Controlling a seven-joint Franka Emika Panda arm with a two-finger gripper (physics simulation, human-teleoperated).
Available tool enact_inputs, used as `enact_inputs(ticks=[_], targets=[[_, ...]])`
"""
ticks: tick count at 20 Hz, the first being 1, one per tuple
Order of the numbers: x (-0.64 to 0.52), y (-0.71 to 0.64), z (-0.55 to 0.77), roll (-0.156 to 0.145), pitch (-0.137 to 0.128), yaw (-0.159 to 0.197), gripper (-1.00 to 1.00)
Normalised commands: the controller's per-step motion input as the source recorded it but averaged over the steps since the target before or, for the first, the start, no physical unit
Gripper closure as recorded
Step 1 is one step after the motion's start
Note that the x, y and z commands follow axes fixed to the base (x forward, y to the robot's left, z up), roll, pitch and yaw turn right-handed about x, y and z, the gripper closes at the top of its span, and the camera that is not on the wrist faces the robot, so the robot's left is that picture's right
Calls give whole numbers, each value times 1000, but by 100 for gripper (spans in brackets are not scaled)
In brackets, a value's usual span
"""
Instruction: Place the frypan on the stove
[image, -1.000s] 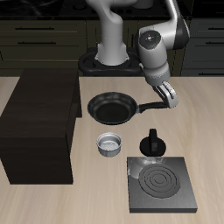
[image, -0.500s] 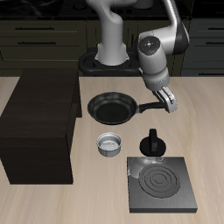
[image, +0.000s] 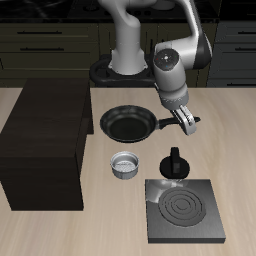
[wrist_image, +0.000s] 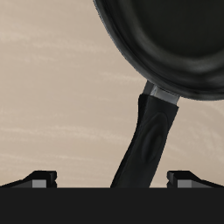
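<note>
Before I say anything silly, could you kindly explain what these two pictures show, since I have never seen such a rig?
It is a simulated robot arm at a table. One picture looks down from the front; the other comes from a camera on the arm's wrist. Its pincer hangs over the frypan's handle, fingers apart, holding nothing. On the table lie the frypan, a small bowl, the stove with its black knob near the front edge, and a dark cabinet block.

The gripper (image: 185, 123) is hanging over the handle end of the frypan (image: 128, 122), which is lying on the table (image: 235, 150) behind the stove (image: 184, 209), beside the cabinet (image: 45, 140).
</note>
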Motion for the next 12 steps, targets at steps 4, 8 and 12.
enact_inputs(ticks=[4,8,12], targets=[[74,-138,-151,-4,35,-33,-100],[13,-159,-156,-14,37,-21,-100],[-151,-144,-262,-12,30,-12,-100]])
